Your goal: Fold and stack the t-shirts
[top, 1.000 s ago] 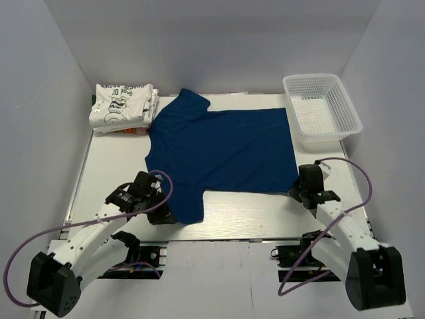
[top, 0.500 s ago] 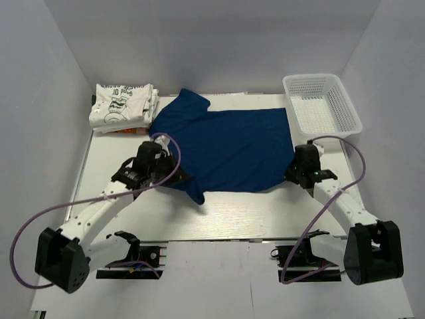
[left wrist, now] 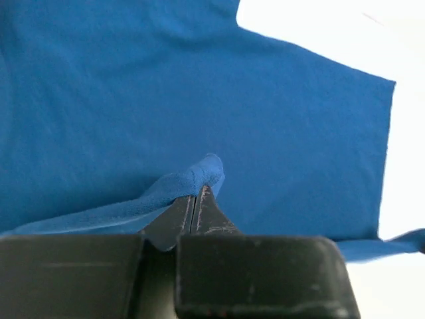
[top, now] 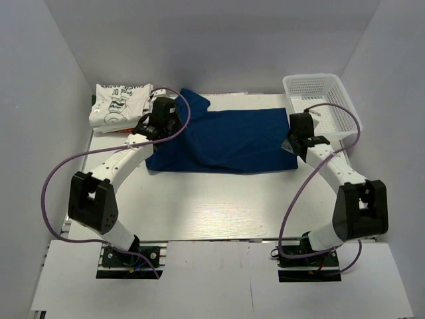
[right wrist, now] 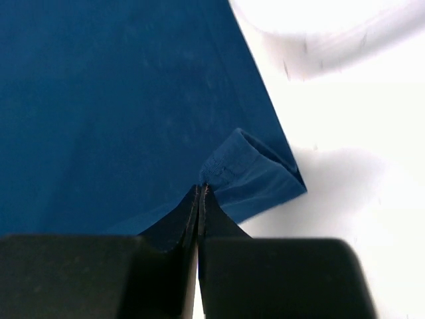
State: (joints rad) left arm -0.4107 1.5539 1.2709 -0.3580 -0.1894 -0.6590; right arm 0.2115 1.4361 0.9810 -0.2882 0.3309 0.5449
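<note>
A navy-blue t-shirt (top: 226, 141) lies across the back of the table, its near half doubled over onto its far half. My left gripper (top: 167, 123) is shut on the folded-over edge near the shirt's left sleeve; in the left wrist view the cloth (left wrist: 192, 176) bunches at my closed fingertips (left wrist: 194, 193). My right gripper (top: 294, 142) is shut on the shirt's right corner, where a pinched hem (right wrist: 249, 166) shows at my closed fingertips (right wrist: 201, 191). Folded white t-shirts (top: 121, 105) with dark lettering and a cartoon are stacked at the back left.
A white mesh basket (top: 323, 107) stands at the back right, just beyond my right gripper. White walls enclose the table on three sides. Purple cables loop from both arms over the near part of the white tabletop (top: 219, 206).
Both arms have swung from the near edge toward the back, carrying the shirt's near edge over onto its far half. Both grippers stayed shut on the cloth.
</note>
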